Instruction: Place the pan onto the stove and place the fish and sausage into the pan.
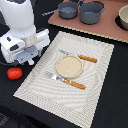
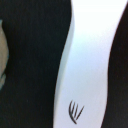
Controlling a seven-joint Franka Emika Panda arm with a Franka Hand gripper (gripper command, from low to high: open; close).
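Filling the wrist view, the fish (image 2: 92, 65) lies close below the fingers (unseen, state unclear).

1 white Panda arm enters from the exterior view's upper left, wrist and hand block pointed straight down, low over the dark surface on the exterior view's left side; gripper (image 1: 23, 61) mostly hidden under the white hand housing, fingertips not visible from this angle so finger spacing can't be judged; wrist view is very close and blurred, no fingers identifiable there, can't tell if anything is held
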